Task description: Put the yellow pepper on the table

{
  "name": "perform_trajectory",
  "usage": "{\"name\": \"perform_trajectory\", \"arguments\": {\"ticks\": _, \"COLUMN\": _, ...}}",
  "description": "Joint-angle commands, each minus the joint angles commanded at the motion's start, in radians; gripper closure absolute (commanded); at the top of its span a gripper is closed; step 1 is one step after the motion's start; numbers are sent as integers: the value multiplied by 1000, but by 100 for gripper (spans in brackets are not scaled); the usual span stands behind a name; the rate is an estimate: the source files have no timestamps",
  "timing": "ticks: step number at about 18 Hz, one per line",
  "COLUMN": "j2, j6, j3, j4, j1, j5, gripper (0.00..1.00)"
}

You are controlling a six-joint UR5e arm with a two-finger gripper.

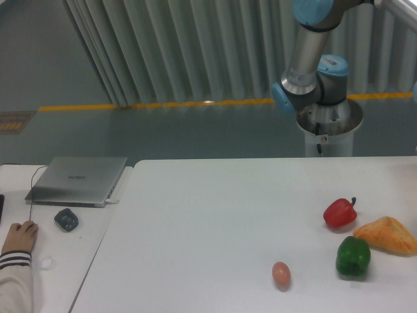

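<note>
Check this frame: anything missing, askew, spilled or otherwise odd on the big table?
No yellow pepper is visible. The table holds a red pepper, green pepper, orange-tan lumpy item and small egg-like object. Nothing spilled; the gripper is out of frame.

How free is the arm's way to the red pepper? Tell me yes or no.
Probably yes: nothing covers the red pepper, and only the orange lump and the green pepper sit close beside it. The gripper of the arm is out of view, though.
</note>
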Motion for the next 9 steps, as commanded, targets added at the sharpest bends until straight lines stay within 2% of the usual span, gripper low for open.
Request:
{"name": "perform_trajectory", "arguments": {"ticks": 6, "j2": 15, "j6": -2, "j3": -2, "j4": 0, "j1": -6, "j5": 5, "gripper": 0}}
{"name": "perform_trajectory", "arguments": {"ticks": 9, "j2": 31, "j6": -11, "j3": -21, "j4": 34, "j1": -9, "j5": 64, "gripper": 0}}
